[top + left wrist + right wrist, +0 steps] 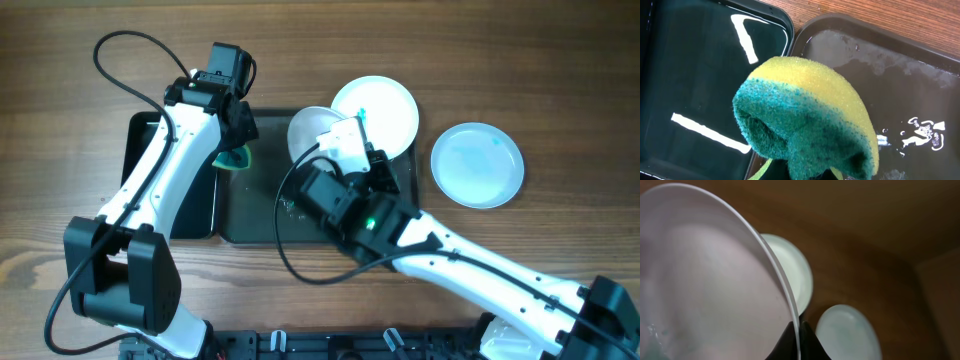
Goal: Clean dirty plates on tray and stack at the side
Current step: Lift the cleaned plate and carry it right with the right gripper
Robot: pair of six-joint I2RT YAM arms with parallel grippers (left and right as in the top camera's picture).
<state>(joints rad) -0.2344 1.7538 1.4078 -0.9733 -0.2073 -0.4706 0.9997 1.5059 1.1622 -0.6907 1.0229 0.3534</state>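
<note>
My right gripper [799,336] is shut on the rim of a white plate [705,280] and holds it tilted on edge above the large dark tray [255,220]. From overhead this plate [305,128] is over the tray's far middle. A second plate [380,108] with a teal smear lies at the tray's far right edge. A third plate [478,165] lies on the table to the right, pale with a faint teal trace. My left gripper [236,148] is shut on the yellow-green sponge [805,115], over the gap between the two trays.
The smaller black tray [150,160] lies to the left of the large tray and also shows in the left wrist view [690,75]. The large tray's floor [880,75] is wet with foamy streaks. Bare wooden table surrounds the trays.
</note>
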